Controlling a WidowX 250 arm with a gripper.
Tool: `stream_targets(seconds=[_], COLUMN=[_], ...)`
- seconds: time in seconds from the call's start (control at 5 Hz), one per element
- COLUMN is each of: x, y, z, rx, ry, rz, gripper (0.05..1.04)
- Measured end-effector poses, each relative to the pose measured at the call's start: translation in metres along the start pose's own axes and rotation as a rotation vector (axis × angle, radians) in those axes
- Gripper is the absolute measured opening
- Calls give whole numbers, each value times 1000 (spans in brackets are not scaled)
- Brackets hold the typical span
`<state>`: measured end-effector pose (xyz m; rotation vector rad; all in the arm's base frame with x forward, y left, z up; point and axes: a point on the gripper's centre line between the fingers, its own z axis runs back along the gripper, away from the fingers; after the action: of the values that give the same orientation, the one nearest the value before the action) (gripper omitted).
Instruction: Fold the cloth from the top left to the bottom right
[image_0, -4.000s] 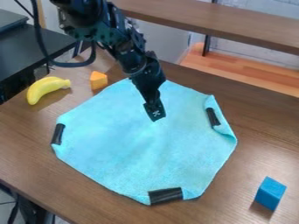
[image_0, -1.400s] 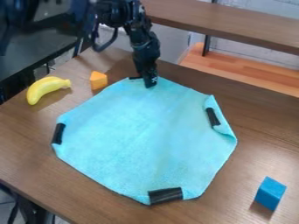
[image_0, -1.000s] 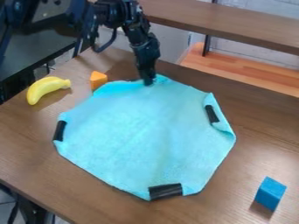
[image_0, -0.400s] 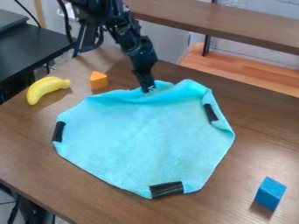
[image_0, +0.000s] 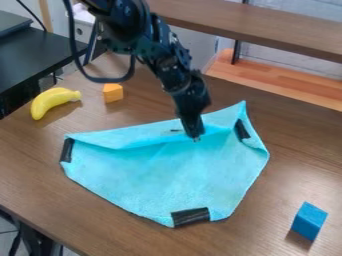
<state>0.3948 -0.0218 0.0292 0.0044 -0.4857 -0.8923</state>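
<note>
"Camera view: how did the cloth (image_0: 160, 172) lie?"
"It lay on the table (image_0: 33, 170), longest left to right, one corner pointing to the upper right, its far edge turned over."
"And the claw (image_0: 194, 136)?"
"It was clamped on that edge. A blue block (image_0: 309, 220) sat apart, lower right."

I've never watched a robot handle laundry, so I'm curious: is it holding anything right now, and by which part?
Yes, the pincer holds the light blue cloth by its far edge, which is drawn inward over the rest.
</note>
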Motion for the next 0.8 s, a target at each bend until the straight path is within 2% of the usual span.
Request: stream_targets(seconds=[0.2, 0.6, 0.8], x=[0, 6, 11], y=[-34, -71, -82], z=[7, 15, 14], rx=[87, 146, 153], ry=[15, 5, 19], rz=[8, 16, 16], gripper=[60, 59, 59])
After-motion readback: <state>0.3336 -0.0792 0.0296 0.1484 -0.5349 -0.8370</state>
